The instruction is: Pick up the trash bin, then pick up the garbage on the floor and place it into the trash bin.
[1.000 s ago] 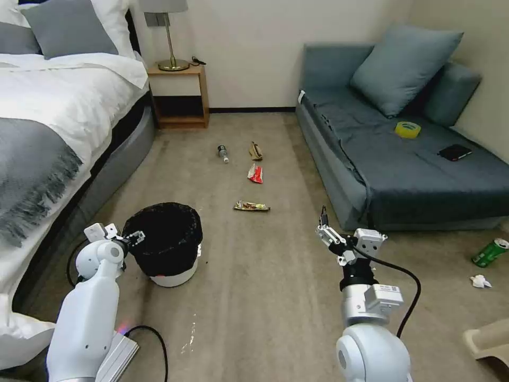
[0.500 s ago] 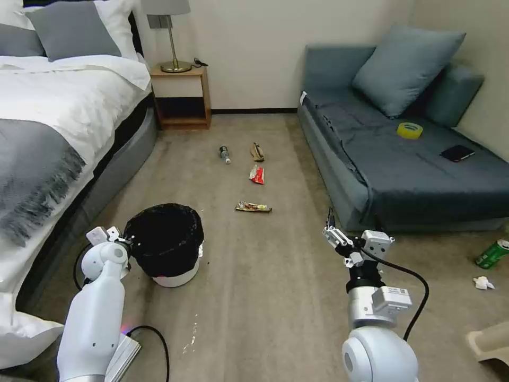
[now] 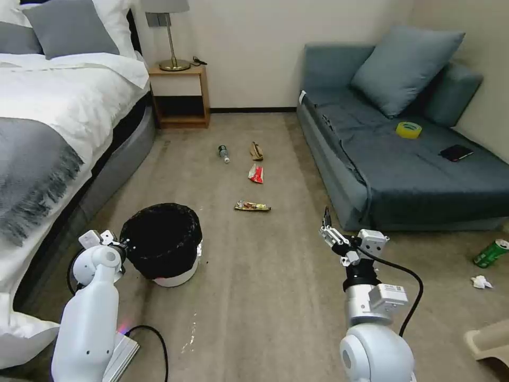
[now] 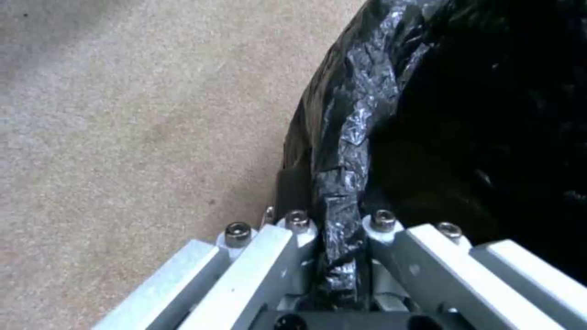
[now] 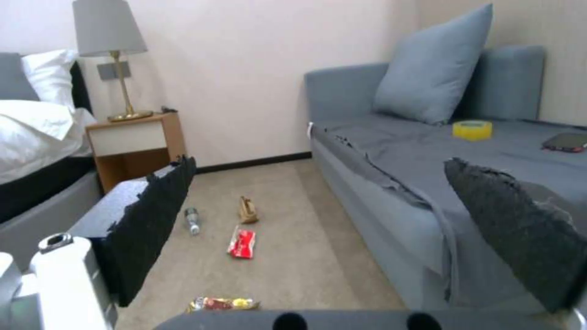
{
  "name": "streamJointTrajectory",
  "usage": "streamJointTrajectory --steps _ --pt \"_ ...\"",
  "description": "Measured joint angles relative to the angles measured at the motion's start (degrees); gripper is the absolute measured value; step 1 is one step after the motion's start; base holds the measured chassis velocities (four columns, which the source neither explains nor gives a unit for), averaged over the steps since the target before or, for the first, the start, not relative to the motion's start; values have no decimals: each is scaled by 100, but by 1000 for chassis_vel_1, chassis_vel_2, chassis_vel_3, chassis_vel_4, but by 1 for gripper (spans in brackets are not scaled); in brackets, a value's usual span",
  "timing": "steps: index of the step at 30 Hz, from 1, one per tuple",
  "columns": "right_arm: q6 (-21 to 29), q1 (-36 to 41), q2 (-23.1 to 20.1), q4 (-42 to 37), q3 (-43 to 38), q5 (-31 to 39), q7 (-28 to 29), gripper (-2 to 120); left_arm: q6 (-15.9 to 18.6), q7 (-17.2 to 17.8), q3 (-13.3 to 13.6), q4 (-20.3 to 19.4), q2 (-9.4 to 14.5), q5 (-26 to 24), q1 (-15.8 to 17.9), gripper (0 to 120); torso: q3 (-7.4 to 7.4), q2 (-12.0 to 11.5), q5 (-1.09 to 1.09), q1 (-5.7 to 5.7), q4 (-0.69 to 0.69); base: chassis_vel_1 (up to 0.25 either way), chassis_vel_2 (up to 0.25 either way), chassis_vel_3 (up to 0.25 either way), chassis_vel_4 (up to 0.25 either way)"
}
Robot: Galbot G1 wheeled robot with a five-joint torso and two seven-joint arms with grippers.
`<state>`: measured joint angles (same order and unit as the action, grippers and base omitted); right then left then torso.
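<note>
The trash bin [image 3: 168,270], white with a black bag over its rim, stands on the carpet at my front left. My left gripper [image 3: 125,246] is at the bin's near-left rim. In the left wrist view this gripper [image 4: 340,223] is shut on the bagged rim [image 4: 348,151]. My right gripper [image 3: 331,233] hovers open over bare carpet beside the sofa, its fingers [image 5: 146,215] spread wide. The garbage lies ahead on the floor: a yellow-brown wrapper [image 3: 252,206], a red-and-white wrapper [image 3: 255,173], a brown paper bag [image 3: 256,151] and a small bottle [image 3: 224,153].
A bed [image 3: 47,122] runs along the left and a nightstand [image 3: 180,95] stands at the back. The blue sofa [image 3: 371,175] on the right holds a yellow tape roll [image 3: 408,129] and a black slab [image 3: 455,153]. A green can [image 3: 490,253] and white tissue [image 3: 480,282] lie far right. A cable [image 3: 151,334] trails near my base.
My left gripper has dropped slightly and drawn in onto the bin's rim. The right arm has barely moved. The whole picture shifted a little.
</note>
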<state>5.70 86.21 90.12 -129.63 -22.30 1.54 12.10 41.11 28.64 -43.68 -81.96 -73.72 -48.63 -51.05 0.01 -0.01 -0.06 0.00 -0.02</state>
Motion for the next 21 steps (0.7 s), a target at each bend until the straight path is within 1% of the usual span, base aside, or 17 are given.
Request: streamJointTrajectory --steps 3,6,7,11,12,16,17,21 --pt "1 -11 -8 9 4 22 10 100 -1 5 -20 -105 -6 3 -55 2 0 0 1 0 1 0 0 0 0" --pt "13 -44 -13 20 14 70 29 100 -7 28 -64 -340 -7 6 -146 2 0 0 5 0 2 0 0 0 0" --pt "13 -44 -13 20 14 70 29 100 -7 28 -64 -340 -7 6 -146 2 0 0 5 0 2 0 0 0 0" --pt "36 -69 -52 20 23 129 50 100 -7 77 -114 -711 2 -64 -278 2 -1 0 5 0 1 0 0 0 0" --pt "36 -69 -52 20 23 129 50 100 -7 77 -114 -711 2 -64 -278 2 -1 0 5 0 1 0 0 0 0" --pt "17 -108 -120 4 3 261 55 100 34 110 -136 -1214 26 -48 -508 2 -1 0 5 0 2 0 0 0 0" --pt "17 -108 -120 4 3 261 55 100 34 110 -136 -1214 26 -48 -508 2 -1 0 5 0 2 0 0 0 0" --pt "-203 -109 -254 -43 31 626 7 100 110 115 -194 -1884 139 145 -876 2 -2 0 6 0 1 0 0 0 0"
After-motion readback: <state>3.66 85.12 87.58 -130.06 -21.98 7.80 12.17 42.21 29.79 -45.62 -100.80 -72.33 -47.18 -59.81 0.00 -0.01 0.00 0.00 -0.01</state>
